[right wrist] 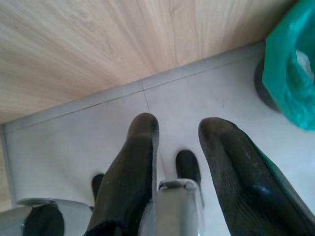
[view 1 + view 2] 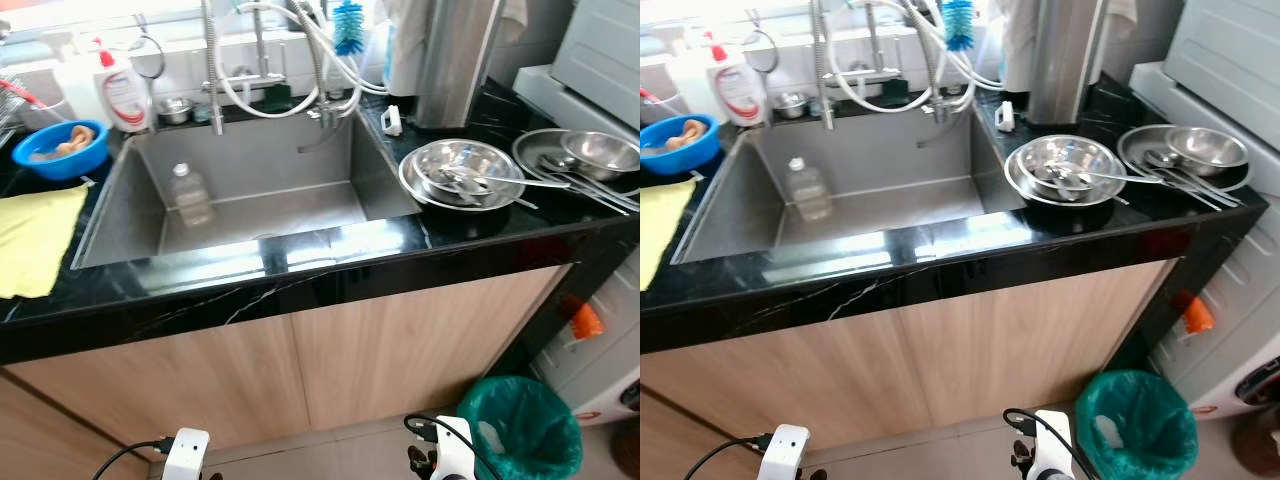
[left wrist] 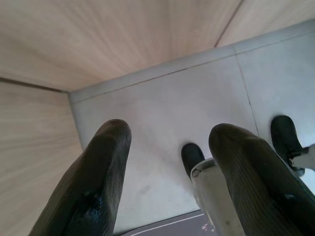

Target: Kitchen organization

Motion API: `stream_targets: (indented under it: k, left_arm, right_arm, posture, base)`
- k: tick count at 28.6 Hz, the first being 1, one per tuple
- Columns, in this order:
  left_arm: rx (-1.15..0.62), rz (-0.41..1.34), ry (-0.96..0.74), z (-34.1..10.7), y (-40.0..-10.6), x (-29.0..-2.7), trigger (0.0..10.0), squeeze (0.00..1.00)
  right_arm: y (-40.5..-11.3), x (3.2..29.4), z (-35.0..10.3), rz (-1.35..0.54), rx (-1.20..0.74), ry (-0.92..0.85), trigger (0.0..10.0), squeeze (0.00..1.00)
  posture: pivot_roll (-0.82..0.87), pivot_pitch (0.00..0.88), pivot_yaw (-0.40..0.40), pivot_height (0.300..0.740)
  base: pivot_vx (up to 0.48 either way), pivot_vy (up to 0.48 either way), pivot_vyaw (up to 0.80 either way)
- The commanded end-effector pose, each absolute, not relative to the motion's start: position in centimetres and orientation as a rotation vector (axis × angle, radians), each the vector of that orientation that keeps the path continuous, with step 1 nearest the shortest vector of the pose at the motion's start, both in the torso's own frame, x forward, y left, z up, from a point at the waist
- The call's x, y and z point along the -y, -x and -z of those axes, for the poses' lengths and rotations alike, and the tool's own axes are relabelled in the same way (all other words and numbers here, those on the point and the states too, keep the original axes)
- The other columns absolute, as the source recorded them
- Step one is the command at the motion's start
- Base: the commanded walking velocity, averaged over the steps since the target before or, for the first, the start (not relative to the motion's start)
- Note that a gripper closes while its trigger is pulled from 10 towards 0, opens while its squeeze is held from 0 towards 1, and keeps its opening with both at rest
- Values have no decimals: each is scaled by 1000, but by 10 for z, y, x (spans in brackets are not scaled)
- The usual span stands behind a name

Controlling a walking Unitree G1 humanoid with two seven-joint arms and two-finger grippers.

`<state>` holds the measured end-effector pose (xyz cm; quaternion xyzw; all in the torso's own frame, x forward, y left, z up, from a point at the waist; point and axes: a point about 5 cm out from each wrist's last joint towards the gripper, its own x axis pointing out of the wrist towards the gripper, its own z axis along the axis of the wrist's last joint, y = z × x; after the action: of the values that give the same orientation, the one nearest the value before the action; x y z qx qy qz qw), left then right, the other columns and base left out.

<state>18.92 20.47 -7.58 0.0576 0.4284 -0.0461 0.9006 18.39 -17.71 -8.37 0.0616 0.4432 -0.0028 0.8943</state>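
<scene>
While both arms move, left hand (image 3: 167,182) and right hand (image 1: 177,172) point at the floor, fingers apart, holding nothing. Bowls (image 2: 462,172) lie up on the table (image 2: 300,275), right of the sink (image 2: 250,200); right hand is judged nearer.

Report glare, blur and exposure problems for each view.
Left eye view: window strip behind the faucet blown out; bright glare on the countertop edge. Right eye view: same. Left wrist view: fingers soft, floor evenly lit. Right wrist view: fingers blurred, cabinet sharp.
</scene>
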Motion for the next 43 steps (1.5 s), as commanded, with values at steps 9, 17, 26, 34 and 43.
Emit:
stream_targets:
  k: [9,17,26,34,43]
  left_arm:
    - [-949,103,-165,82,-173,-214,10000,0]
    - [-959,104,-174,83,-170,-216,10000,0]
    - [-957,115,-194,83,-172,-213,10000,0]
    - [-955,113,-184,83,-173,-210,10000,0]
    - [-955,106,-179,84,-171,-212,10000,0]
  right_arm:
    - [-183,173,84,-29,-913,-107,10000,0]
    - [-183,173,84,-68,-919,-80,10000,0]
    - [-183,172,84,-80,-924,-80,10000,0]
    - [-183,172,84,-75,-926,-86,10000,0]
    - [-183,172,84,-79,-928,-87,10000,0]
  posture:
    - [-32,0,73,740]
    - [-36,0,68,740]
    - [-35,0,67,740]
    - [-32,0,66,740]
    - [-31,0,66,740]
  base:
    - [0,-109,0]
    - [0,-108,0]
    - [0,-135,0]
    - [0,-312,0]
    - [0,0,0]
